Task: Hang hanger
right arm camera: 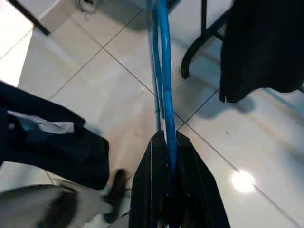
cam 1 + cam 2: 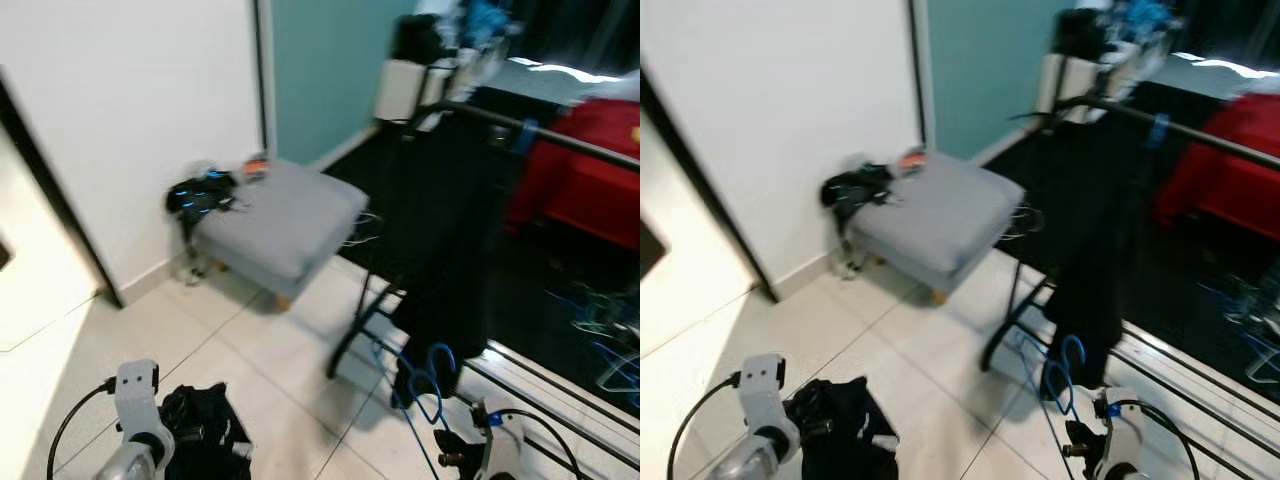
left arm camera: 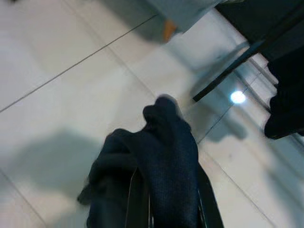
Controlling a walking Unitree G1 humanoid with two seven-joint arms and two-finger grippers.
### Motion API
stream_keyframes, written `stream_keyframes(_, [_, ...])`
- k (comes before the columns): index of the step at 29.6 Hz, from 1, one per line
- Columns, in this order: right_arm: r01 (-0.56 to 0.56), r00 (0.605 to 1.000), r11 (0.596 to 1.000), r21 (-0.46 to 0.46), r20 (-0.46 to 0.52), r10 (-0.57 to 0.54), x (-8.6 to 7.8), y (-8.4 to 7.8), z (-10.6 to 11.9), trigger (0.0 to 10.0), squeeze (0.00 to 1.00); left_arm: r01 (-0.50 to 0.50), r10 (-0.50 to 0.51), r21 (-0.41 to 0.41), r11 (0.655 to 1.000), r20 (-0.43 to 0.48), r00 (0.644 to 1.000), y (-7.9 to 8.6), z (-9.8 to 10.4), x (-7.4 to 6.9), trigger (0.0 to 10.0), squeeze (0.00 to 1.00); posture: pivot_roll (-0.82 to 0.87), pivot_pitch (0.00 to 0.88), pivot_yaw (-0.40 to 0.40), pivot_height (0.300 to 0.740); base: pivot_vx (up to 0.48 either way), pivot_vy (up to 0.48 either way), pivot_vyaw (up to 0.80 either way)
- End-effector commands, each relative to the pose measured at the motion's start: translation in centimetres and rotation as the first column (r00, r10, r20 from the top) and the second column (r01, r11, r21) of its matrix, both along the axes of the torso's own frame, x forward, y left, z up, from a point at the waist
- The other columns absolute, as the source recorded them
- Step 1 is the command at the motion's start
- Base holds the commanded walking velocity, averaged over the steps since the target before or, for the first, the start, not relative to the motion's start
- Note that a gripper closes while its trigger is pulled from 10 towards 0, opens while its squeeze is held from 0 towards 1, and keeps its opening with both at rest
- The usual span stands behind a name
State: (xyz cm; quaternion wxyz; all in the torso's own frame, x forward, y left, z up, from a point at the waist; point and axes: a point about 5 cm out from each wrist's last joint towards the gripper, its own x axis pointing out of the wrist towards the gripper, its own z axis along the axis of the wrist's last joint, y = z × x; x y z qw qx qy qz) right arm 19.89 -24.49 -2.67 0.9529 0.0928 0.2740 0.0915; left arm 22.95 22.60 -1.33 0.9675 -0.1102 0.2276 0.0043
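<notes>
A pale tiled floor (image 2: 280,390) carries everything here. On it, toward the far right, stands a black clothes rack (image 2: 420,250) with a dark garment (image 2: 450,260) draped from its top rail, its curved foot resting on the tiles. To the left of the rack, against the white wall (image 2: 130,120), sits a grey cushioned stool (image 2: 285,220) with a tangle of black cables (image 2: 205,192) at its far left corner.

Low at the near left, the left gripper (image 3: 171,199) is clamped on a bundle of dark blue cloth (image 3: 156,161), which bulges up past its fingers above the tiles. At the near right, the right gripper (image 1: 168,185) is closed around the blue hanger (image 1: 163,71); the hanger's thin blue wire runs out straight from between the black fingers (image 1: 192,190) toward the foot of the rack. In the head views the hanger's blue loop (image 2: 430,385) stands just above the right gripper, beside the lower hem of the hanging garment, not on the rail.
</notes>
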Motion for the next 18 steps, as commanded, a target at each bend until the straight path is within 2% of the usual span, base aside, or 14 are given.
stream_keyframes(1, [-0.004,1.0,1.0,-0.003,-0.004,0.004,-0.07,-0.13,-0.04,10.0,0.0,0.013,-0.014,0.013,1.0,0.013,1.0,-0.29,0.15,0.23,10.0,0.0,-0.02,0.089,-0.081,0.74,0.0,0.0,0.77])
stream_keyframes(18, [-0.008,1.0,1.0,-0.014,0.021,0.008,0.77,-0.03,0.37,10.0,0.0,0.025,-0.025,0.012,1.0,0.014,1.0,-0.34,0.23,0.87,10.0,0.0,-0.03,0.089,-0.057,0.74,0.0,0.0,0.77])
